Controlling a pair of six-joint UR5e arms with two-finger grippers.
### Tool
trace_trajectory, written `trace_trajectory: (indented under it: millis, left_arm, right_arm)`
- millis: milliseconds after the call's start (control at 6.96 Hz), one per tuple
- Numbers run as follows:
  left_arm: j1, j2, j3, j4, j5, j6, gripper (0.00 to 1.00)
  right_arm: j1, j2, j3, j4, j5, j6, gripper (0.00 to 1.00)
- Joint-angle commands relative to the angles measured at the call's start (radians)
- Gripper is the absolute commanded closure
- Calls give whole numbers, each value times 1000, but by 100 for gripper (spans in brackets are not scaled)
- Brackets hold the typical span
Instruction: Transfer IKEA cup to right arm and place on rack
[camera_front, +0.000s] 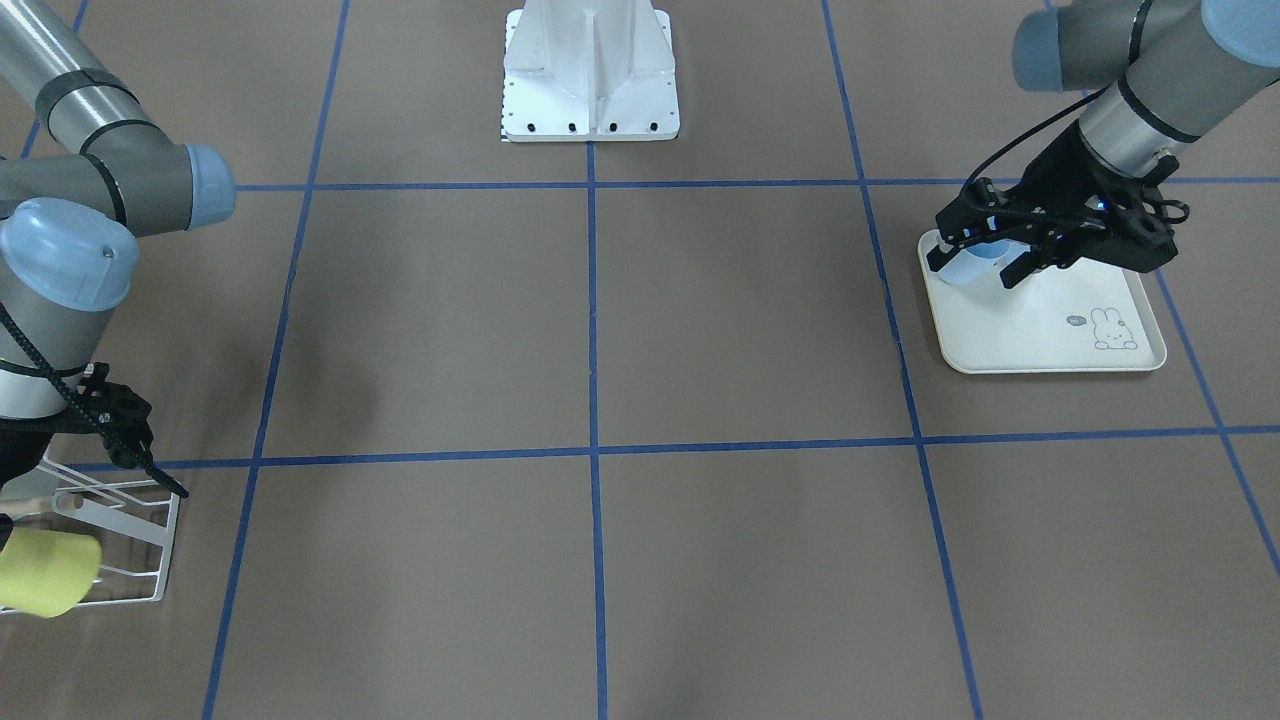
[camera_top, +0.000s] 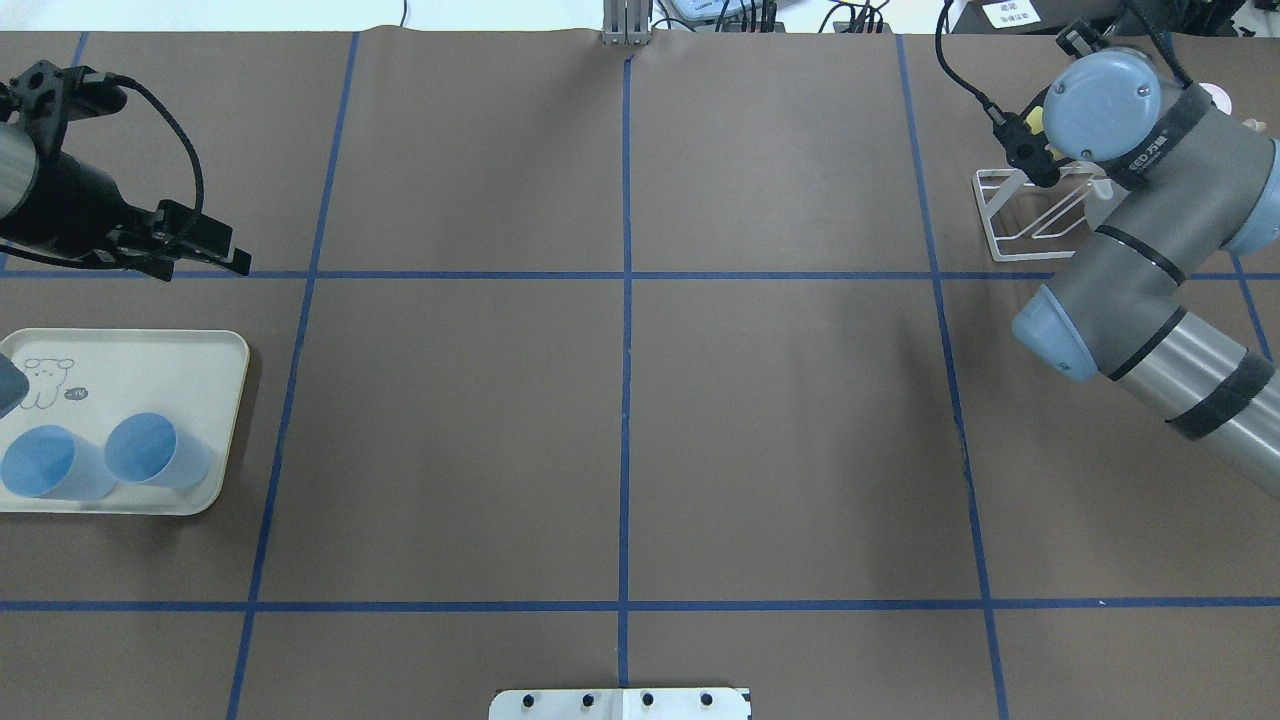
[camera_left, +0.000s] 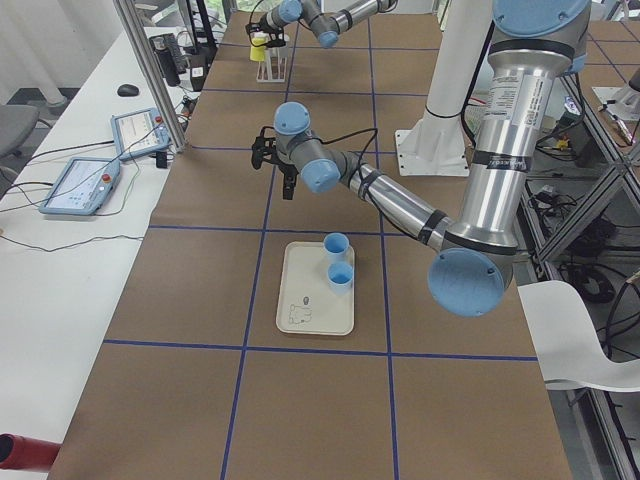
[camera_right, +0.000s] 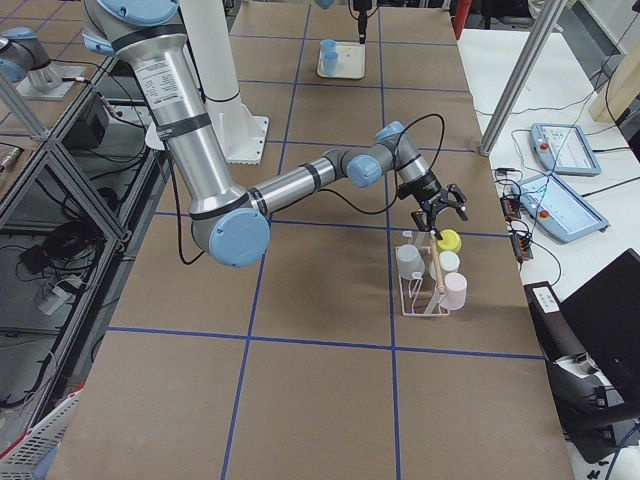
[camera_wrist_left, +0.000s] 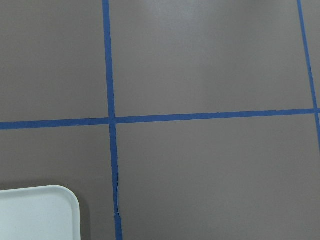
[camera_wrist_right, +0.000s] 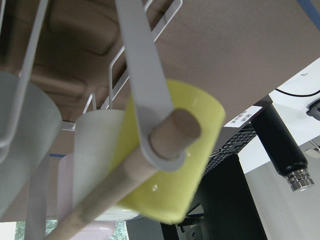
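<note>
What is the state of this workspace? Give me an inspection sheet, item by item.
Surface: brown table, blue tape grid.
Job's things: two blue cups upright on cream tray; rack carries yellow cup, white cup, pink cup, grey cup.
Clutter: nothing seen.
Grippers: left gripper open, empty, in the air apart from the tray; right gripper open, empty, above the rack.
Cables: black cable at each wrist, off the table.
Surroundings: two control tablets on white bench.

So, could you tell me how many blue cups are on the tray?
2. One blue cup sits near the tray's left edge, the other blue cup right of it.
</note>
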Motion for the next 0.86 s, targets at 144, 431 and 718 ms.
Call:
trace_trajectory:
  millis: [144,431,718]
  left_arm:
    - [0,-1,-3,-3,-2,-20,0]
    - [-2,0,-3,-3,0,-20,0]
    - [-3,14,-6,-8,8,-17,0]
  right_arm:
    - [-1,10,9,1,3,2,1]
    - [13,66,12,-10,49,41,1]
    - [37,74,71,-11,207,232,1]
